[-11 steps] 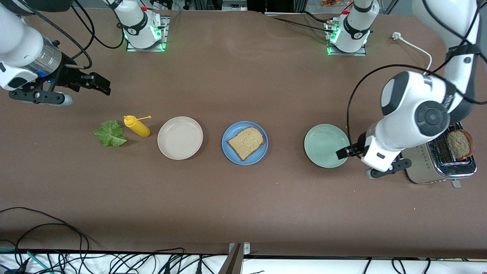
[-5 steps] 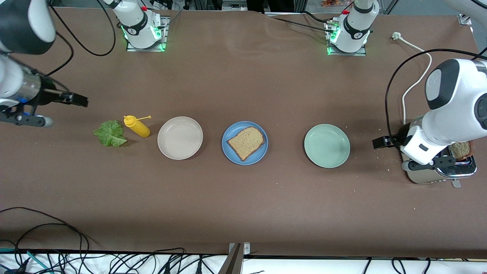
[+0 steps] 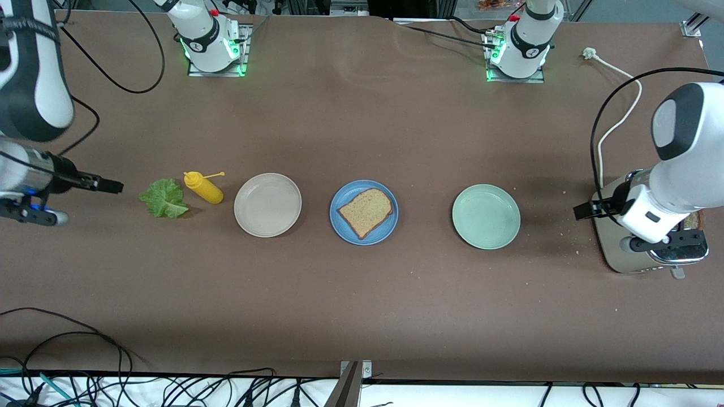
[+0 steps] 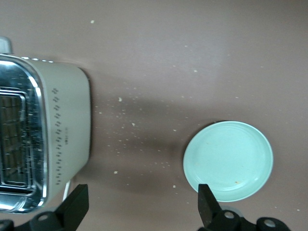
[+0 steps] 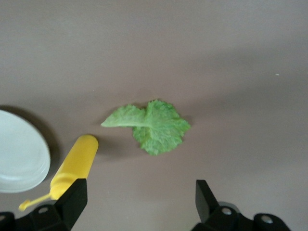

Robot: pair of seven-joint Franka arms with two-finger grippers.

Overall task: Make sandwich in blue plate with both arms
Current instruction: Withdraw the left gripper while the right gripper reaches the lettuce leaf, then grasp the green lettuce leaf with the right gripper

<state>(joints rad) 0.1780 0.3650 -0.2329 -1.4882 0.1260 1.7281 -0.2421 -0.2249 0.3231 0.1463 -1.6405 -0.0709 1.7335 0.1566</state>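
The blue plate [image 3: 387, 229] lies mid-table with one brown bread slice [image 3: 366, 211] on it. A ruffled green lettuce leaf [image 3: 164, 198] [image 5: 151, 126] lies on the table toward the right arm's end. My right gripper [image 3: 113, 185] [image 5: 139, 192] hangs open and empty beside the leaf. My left gripper [image 3: 582, 210] [image 4: 142, 195] is open and empty over bare table between the mint plate and the toaster. A sliver of a second slice [image 3: 693, 220] shows in the toaster, mostly hidden by the left hand.
A silver toaster [image 3: 622, 254] [image 4: 62, 130] stands at the left arm's end. The empty mint-green plate [image 3: 486, 216] [image 4: 228, 161] and empty beige plate [image 3: 267, 204] [image 5: 19, 154] flank the blue one. A yellow squeeze bottle [image 3: 205, 189] [image 5: 74, 166] lies beside the lettuce. Crumbs dot the table.
The left gripper has moved off the mint plate toward the toaster. The right gripper has swung nearer to the front camera, level with the lettuce. Both stayed open.
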